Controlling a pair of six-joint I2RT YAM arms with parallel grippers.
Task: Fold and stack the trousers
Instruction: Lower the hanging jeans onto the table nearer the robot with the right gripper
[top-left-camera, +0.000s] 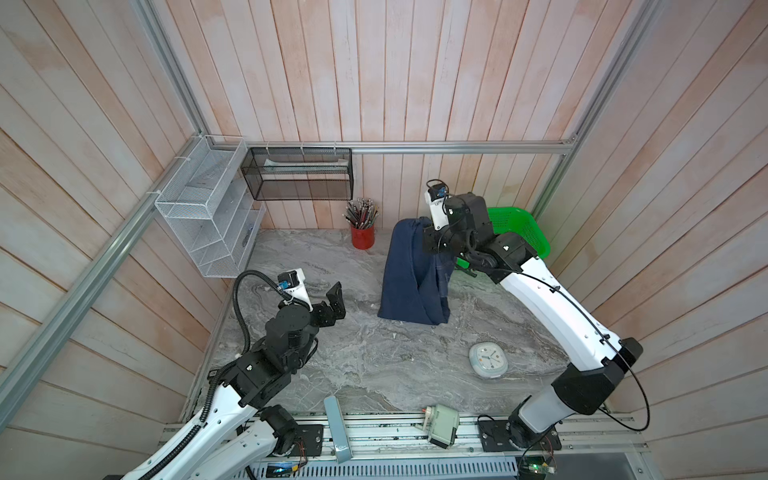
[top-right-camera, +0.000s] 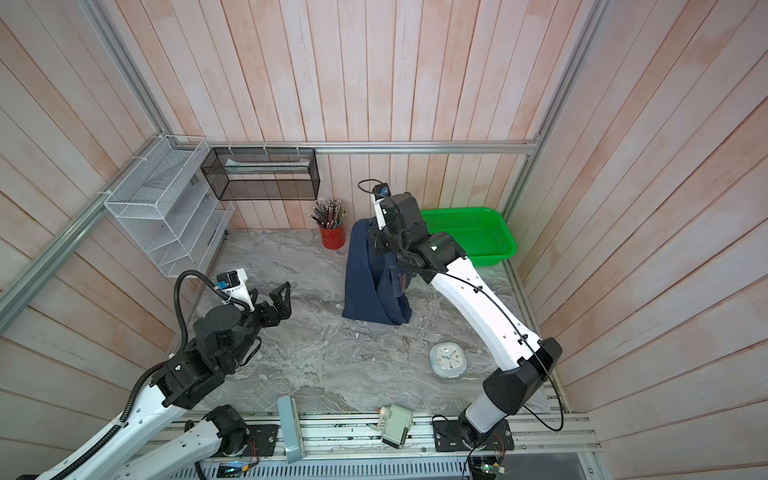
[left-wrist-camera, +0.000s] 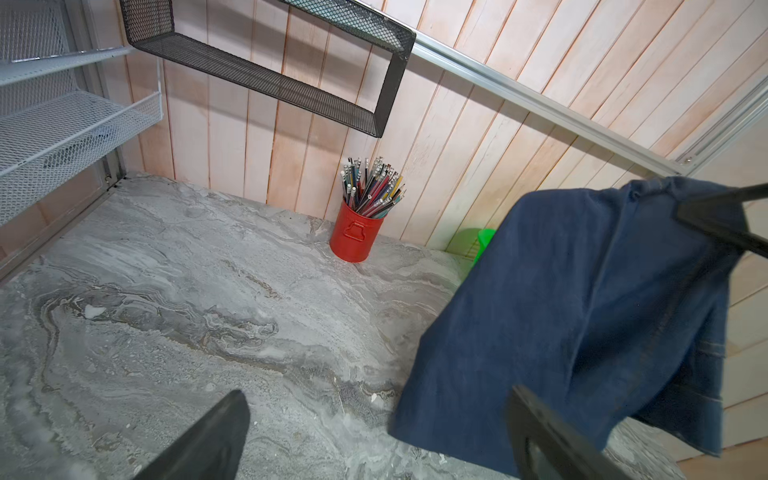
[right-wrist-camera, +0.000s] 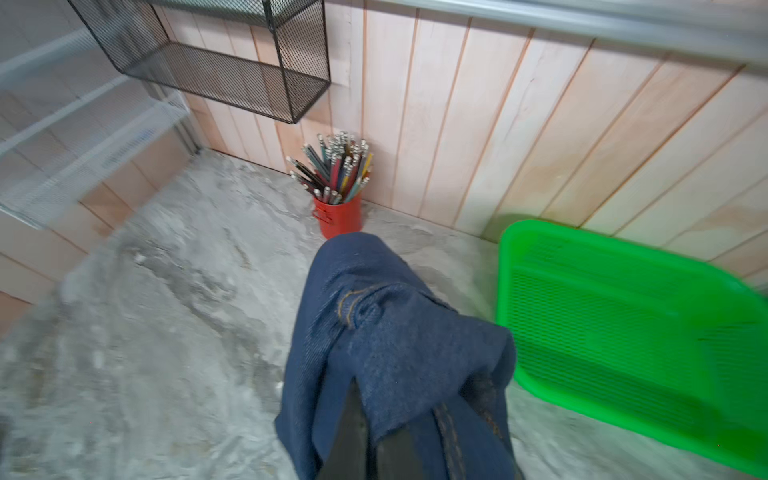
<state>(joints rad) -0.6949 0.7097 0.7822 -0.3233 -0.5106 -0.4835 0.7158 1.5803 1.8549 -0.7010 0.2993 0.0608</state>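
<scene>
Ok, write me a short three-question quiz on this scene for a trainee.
1. True or false: the right gripper is shut on the jeans.
2. Pick one. The left gripper is: A) open and empty; B) shut on the jeans; C) shut and empty.
3. Fill in: the colour of the basket is ___.

Key: 1 true; 2 A; 3 green.
</scene>
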